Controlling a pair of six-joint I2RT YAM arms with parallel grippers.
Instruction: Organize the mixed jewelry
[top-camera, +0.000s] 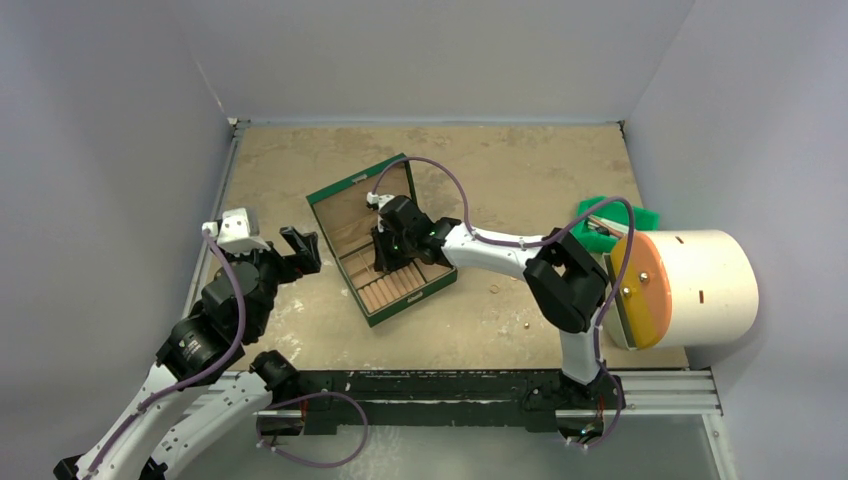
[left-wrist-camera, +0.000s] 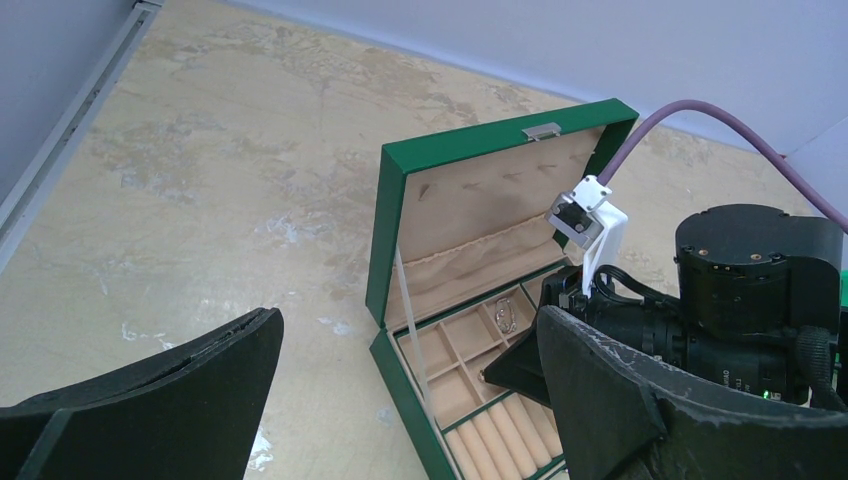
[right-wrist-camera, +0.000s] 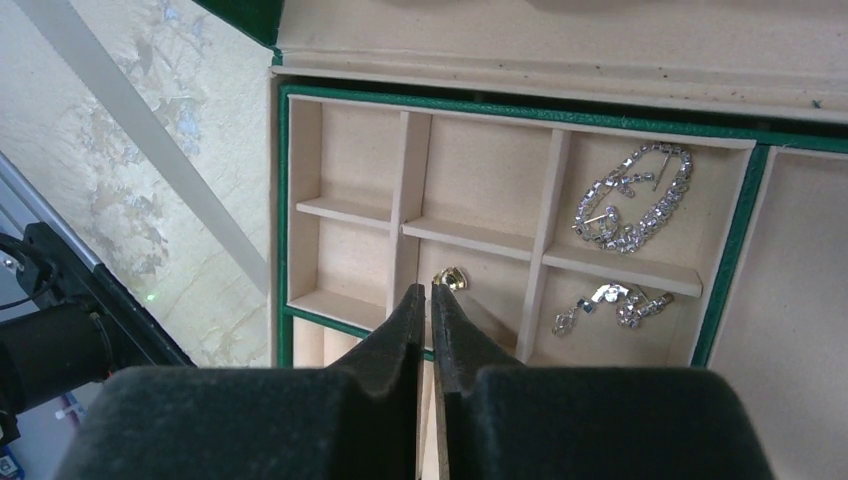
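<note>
Right fingers (right-wrist-camera: 428, 296) nearly pressed together, a slit between tips. Small gold-toned stud (right-wrist-camera: 451, 277) lies in a middle tan compartment of the green jewelry box (right-wrist-camera: 283, 200), just beyond the tips, slightly right; whether pinched, cannot tell. Left fingers (left-wrist-camera: 400, 400) spread wide over the bench, well apart; right arm nearer.

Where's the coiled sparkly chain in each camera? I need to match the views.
Top external: not visible; the right arm covers that part of the green box.
Left wrist: what looks like the chain, just right of centre, in a rear compartment beside the right arm.
Right wrist: chain at upper right, in the small compartment nearest the lid.
Shared landmark: the green box's open lid.
</note>
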